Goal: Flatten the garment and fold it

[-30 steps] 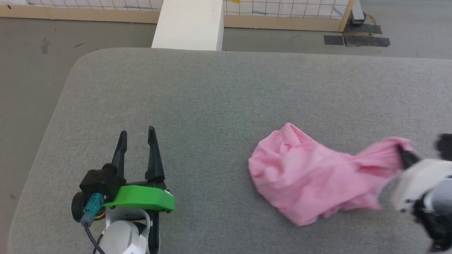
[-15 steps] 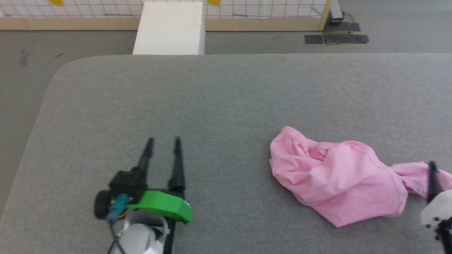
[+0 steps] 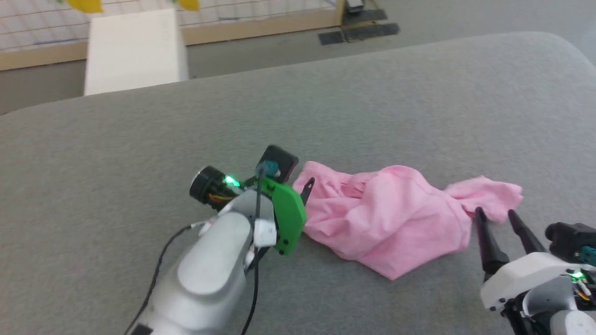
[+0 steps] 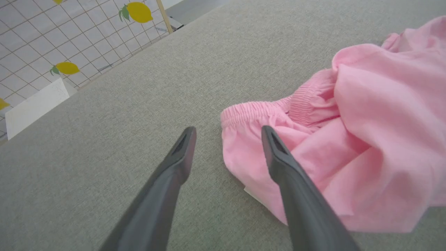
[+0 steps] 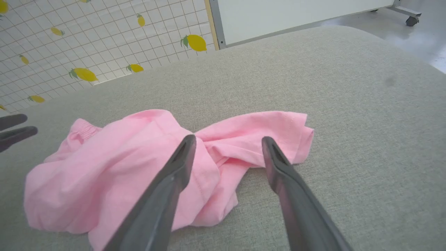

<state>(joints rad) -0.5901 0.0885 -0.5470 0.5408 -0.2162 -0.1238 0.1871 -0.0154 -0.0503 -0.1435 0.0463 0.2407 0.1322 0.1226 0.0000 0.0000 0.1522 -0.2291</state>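
Observation:
The garment (image 3: 391, 214), pink shorts, lies crumpled on the grey padded table (image 3: 326, 107). Its gathered waistband (image 4: 251, 108) points at my left gripper, and one leg (image 5: 264, 129) stretches toward the right. My left gripper (image 3: 305, 186) is open at the waistband end, its right finger (image 4: 278, 157) over the cloth's edge in the left wrist view, holding nothing. My right gripper (image 3: 496, 217) is open just short of the leg end, both fingertips left of it in the right wrist view (image 5: 228, 140), the cloth free. A white label corner (image 4: 251, 193) peeks from under the cloth.
A white box (image 3: 135, 51) stands on the floor beyond the table's far edge. Behind it runs a wood-framed tiled panel with lemon prints (image 5: 83, 73). The table's rounded far-right corner (image 3: 558, 46) is near. Bare grey surface lies all around the garment.
My right gripper has opened and let go of the garment's leg, which now lies on the table. My left arm has swung over to the waistband end. The head camera has turned.

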